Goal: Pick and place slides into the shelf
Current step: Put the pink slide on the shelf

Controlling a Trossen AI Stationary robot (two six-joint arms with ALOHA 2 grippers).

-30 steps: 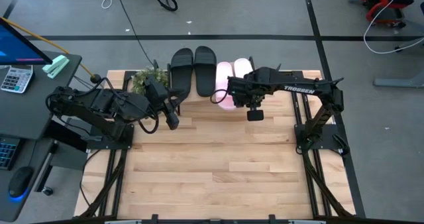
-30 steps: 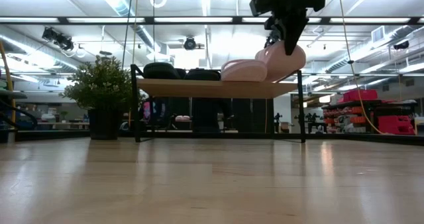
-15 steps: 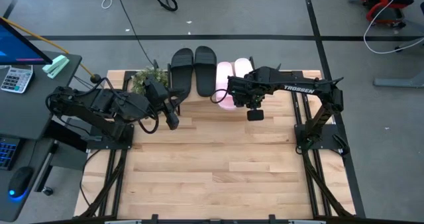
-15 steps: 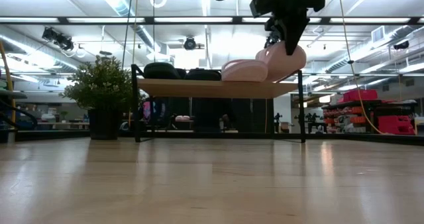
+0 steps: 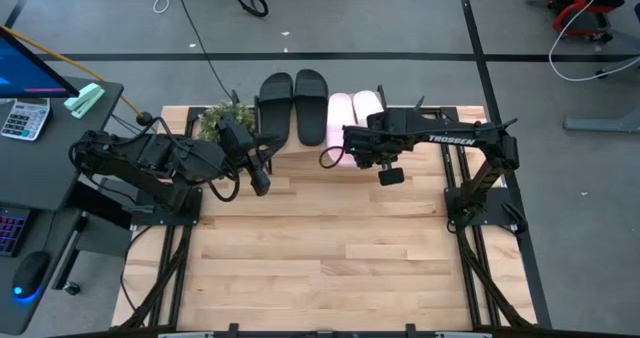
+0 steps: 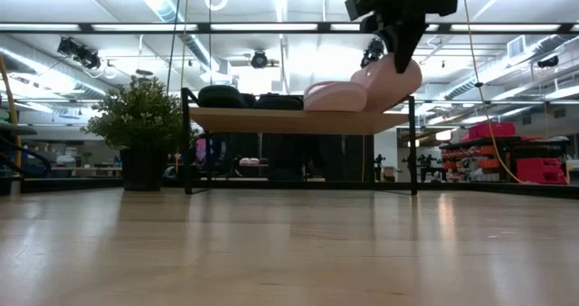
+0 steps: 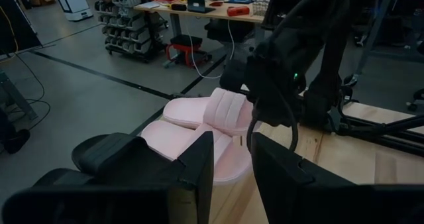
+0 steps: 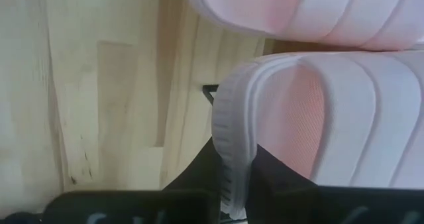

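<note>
Two black slides [image 5: 292, 106] and one pale pink slide [image 5: 341, 110] lie flat on the shelf's wooden board [image 6: 298, 119] at the table's far edge. The second pink slide [image 6: 391, 81] stands tilted at the shelf's right end, in my right gripper [image 6: 396, 54], which is shut on it. My left gripper [image 5: 262, 178] waits left of the shelf, near the plant. It is open and empty, and in its wrist view [image 7: 232, 168] it looks toward the pink slides. My right gripper pinches the sole rim [image 8: 233, 159] at the near end of the right pink slide between its two fingers [image 8: 267, 176]. They come from above and the near side. The held end is raised. The far end [image 6: 362, 100] rests on the shelf board.
A potted plant [image 5: 222, 120] stands at the shelf's left end. The slatted wooden tabletop [image 5: 320, 248] stretches toward the near edge. The shelf stands on thin black legs [image 6: 186, 143], with open space under its board.
My right gripper has shifted slightly toward the table's right edge and a little up, still shut on the pink slide. The slide has gone along with it and stays tilted on the shelf board.
</note>
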